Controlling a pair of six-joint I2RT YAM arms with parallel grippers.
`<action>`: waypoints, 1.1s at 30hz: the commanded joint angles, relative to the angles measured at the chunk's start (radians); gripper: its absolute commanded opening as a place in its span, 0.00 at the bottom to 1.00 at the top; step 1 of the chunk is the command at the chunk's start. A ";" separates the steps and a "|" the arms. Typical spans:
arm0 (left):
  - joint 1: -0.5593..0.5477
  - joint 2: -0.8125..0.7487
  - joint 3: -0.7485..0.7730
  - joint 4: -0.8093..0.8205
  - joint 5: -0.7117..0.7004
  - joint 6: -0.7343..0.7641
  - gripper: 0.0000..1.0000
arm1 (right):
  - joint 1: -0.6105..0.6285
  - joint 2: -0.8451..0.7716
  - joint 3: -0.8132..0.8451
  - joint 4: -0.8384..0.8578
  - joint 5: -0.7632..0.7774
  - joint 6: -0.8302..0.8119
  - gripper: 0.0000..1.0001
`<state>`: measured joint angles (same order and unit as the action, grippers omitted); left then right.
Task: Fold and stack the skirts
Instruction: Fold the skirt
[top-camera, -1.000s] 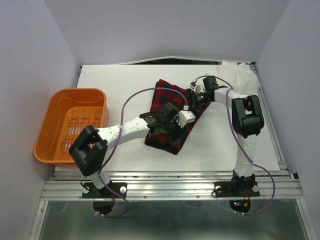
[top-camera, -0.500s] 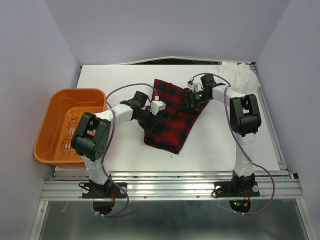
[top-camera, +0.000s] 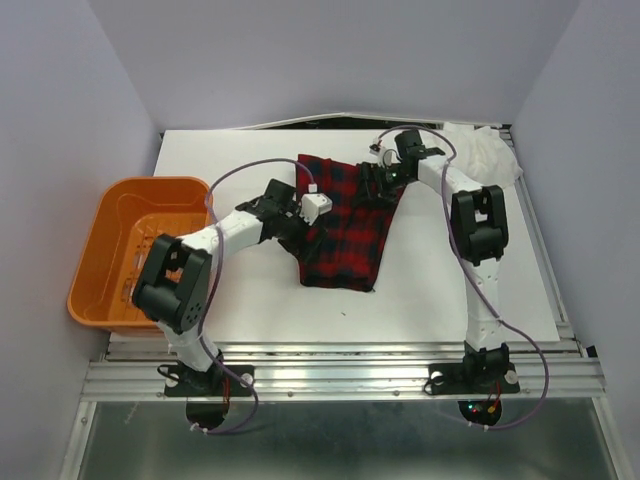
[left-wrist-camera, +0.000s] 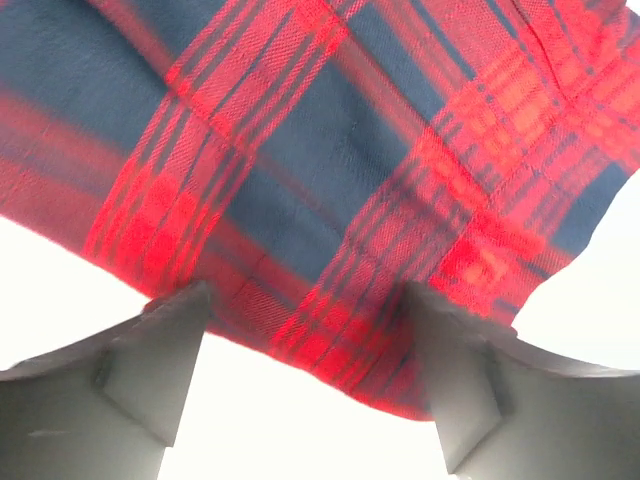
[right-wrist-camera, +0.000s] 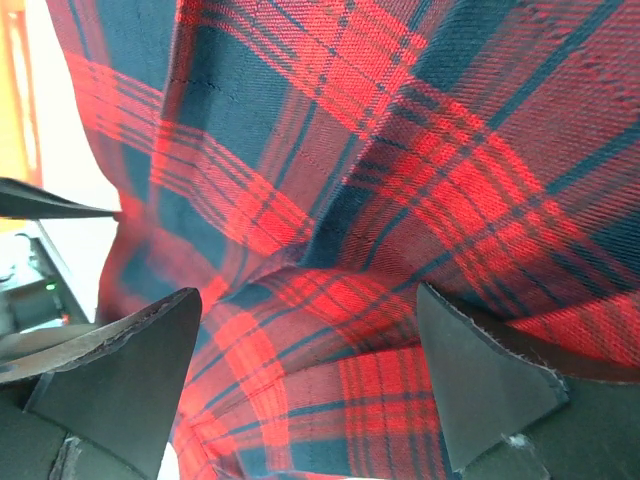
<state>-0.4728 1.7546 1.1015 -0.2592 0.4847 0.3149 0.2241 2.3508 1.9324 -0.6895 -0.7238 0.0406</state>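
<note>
Left end effector (left-wrist-camera: 305, 305) jaws apart, right end effector (right-wrist-camera: 308, 300) likewise, arms outstretched

A white desk (top-camera: 430, 290) stands in a booth closed in by a pale lavender left wall (top-camera: 60, 120), back wall (top-camera: 330, 50) and right wall (top-camera: 590, 150). An aluminium rail (top-camera: 340, 375) runs along its near edge, with a grey metal panel (top-camera: 340, 440) below. The light is soft and even.

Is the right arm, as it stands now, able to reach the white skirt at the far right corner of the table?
Probably yes. The white skirt lies bunched close beside that arm, with only bare table between. The right fingers stand open above the plaid skirt and seem to hold nothing.
</note>
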 joint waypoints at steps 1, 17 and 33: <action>-0.003 -0.264 -0.046 0.055 -0.199 0.062 0.99 | -0.005 -0.050 0.033 -0.005 0.060 -0.013 0.95; -0.056 -0.613 -0.398 0.158 -0.374 0.708 0.99 | 0.107 -0.234 -0.182 0.021 -0.032 -0.005 0.95; -0.466 -0.598 -0.936 0.885 -0.689 0.946 0.99 | 0.107 -0.104 -0.362 0.091 0.012 -0.015 0.76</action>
<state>-0.9092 1.0382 0.1688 0.4122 -0.1345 1.2533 0.3260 2.1925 1.6199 -0.6193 -0.7792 0.0528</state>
